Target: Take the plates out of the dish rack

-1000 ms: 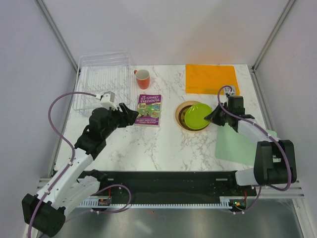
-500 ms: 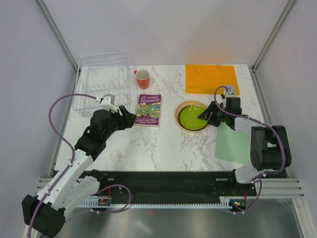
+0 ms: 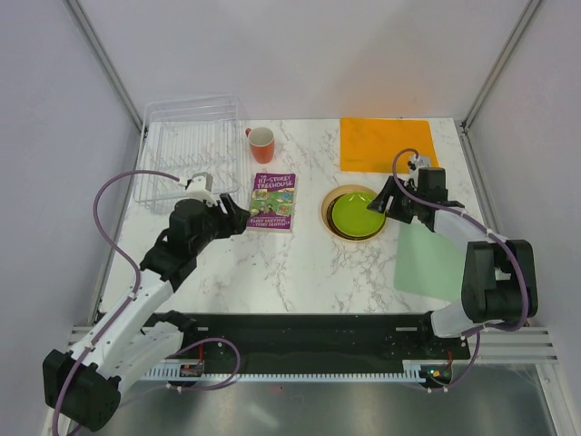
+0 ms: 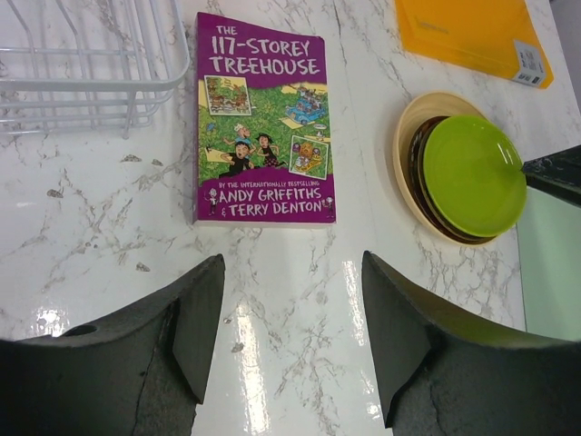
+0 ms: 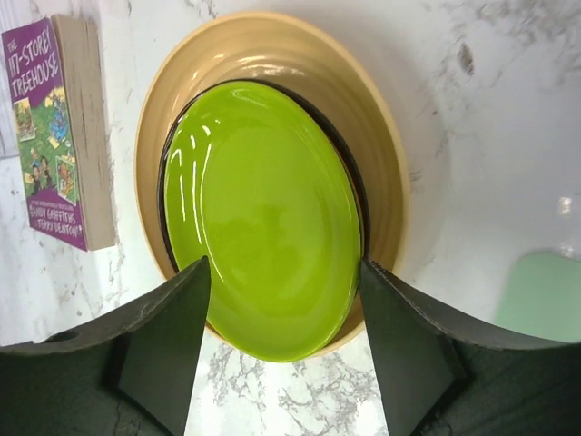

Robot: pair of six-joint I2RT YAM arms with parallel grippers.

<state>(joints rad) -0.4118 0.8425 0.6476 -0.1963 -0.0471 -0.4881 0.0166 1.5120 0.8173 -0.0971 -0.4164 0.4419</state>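
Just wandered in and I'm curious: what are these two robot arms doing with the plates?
The right arm is working at the stack of plates, and the dish rack shows nothing in it. The plates sit stacked on the table, the green plate on top and a big yellow plate at the bottom. The right gripper hangs open over the green plate, gripping nothing. The left gripper, also open and empty, hovers near the purple book.

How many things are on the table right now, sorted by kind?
plates: 3 visible in one stack: green plate, dark plate, pale-yellow plate; another may be hidden between them
dish rack: 1
mug: 1
book: 1
mats: 2, orange mat and green mat
total: 8 that can be told apart
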